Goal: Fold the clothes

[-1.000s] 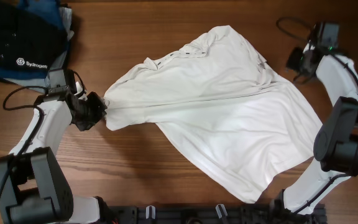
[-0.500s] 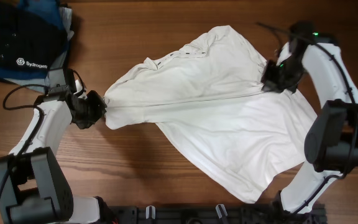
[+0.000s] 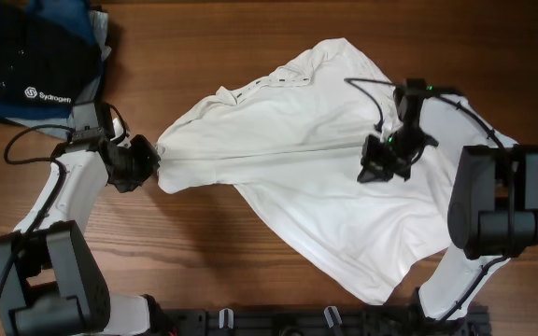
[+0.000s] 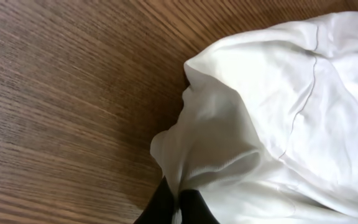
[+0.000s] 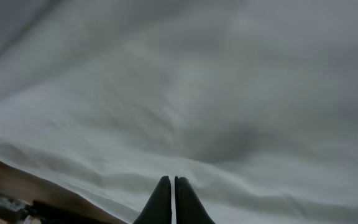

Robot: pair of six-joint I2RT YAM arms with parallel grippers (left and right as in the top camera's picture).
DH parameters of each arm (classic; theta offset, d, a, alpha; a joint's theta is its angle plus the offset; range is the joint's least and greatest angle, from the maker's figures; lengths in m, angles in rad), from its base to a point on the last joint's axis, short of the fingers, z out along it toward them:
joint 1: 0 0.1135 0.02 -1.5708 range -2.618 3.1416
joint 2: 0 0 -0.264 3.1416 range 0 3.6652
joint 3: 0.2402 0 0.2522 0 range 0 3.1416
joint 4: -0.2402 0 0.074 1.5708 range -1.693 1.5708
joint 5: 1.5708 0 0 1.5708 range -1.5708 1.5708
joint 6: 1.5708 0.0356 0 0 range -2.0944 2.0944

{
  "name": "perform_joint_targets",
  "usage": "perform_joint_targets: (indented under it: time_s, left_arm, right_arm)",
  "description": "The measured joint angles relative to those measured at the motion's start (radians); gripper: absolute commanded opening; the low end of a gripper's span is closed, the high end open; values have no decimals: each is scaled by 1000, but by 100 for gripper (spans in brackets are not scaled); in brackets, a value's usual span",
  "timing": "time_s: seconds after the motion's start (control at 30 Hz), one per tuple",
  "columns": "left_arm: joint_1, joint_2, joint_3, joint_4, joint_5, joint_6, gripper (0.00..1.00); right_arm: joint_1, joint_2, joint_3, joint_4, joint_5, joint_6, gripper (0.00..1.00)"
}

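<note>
Both arms bent — over clothes

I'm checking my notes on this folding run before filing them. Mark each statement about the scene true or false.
1. The left claw is shut on an edge of the large white thin-cloth garment. True.
2. The right claw stands wide open over bare wood. False: it is shut and is over the garment.
3. The dark blue folded stack with a white logo lies on the garment. False: it sits apart from it, near a corner of the wooden table.
4. The garment lies spread out and wrinkled, not in a neat fold. True.
</note>
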Motion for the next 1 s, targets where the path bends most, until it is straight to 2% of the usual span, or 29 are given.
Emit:
perform_joint_targets:
  time_s: [0.13, 0.5, 1.0]
  left_arm:
    - [0, 0, 0, -1, 0, 0, 4]
    - [0, 0, 0, -13, 0, 0, 4]
    - [-1, 0, 0, -13, 50, 4, 4]
  right_arm:
    - [0, 0, -69, 46, -18, 0, 4]
    - [-8, -5, -74, 259, -59, 35, 4]
    - [-78, -6, -15, 465, 85, 6, 4]
